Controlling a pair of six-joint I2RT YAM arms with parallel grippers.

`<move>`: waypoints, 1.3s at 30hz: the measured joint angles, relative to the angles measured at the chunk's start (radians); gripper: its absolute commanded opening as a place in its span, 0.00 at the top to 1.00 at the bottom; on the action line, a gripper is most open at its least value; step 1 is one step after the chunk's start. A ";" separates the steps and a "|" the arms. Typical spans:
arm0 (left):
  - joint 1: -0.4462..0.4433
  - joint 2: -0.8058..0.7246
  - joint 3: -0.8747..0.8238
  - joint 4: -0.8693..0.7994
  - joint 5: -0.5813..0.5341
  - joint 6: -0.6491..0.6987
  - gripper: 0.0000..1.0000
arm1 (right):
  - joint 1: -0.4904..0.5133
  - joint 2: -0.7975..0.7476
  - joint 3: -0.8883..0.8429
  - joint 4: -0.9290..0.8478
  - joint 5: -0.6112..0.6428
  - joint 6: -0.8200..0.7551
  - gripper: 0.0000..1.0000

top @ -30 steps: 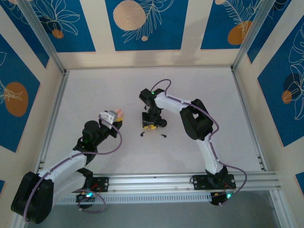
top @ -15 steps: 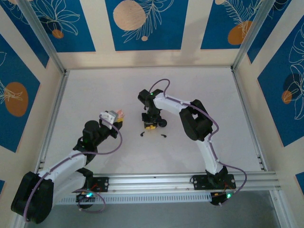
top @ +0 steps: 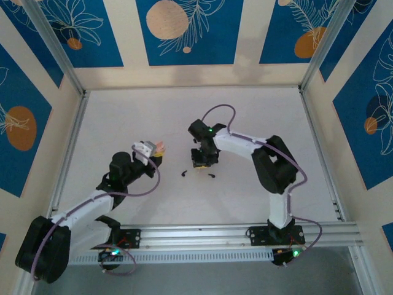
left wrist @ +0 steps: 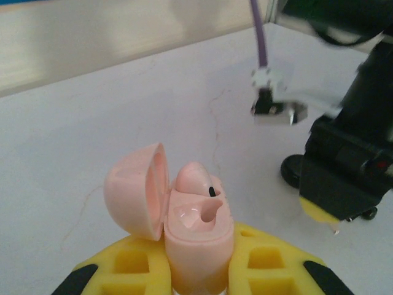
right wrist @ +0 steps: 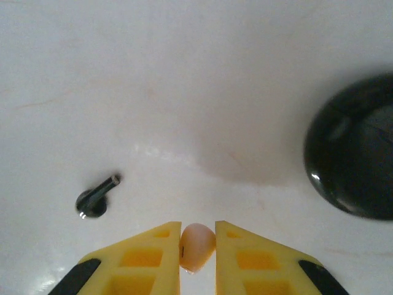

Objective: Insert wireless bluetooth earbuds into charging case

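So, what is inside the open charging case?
In the charging case, the near well looks empty. Behind it sits a rounded pink piece with a small black tip; what it is I cannot tell. The yellow fingers of the left hand cover the case's bottom.

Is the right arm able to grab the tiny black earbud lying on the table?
Probably not yet. The earbud lies uncovered close by, but the right gripper is shut on a small pink piece, so its fingers look full.
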 measured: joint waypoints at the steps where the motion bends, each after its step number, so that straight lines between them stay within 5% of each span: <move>1: -0.014 0.022 0.009 0.003 0.000 -0.003 0.95 | -0.005 -0.039 -0.032 0.030 0.003 0.000 0.83; 18: -0.238 0.411 0.179 0.145 -0.028 -0.011 0.95 | -0.119 -0.466 -0.415 0.376 0.006 -0.033 0.83; 39: -0.294 0.654 0.314 0.270 0.019 -0.041 0.96 | -0.212 -0.673 -0.526 0.534 -0.106 -0.126 0.83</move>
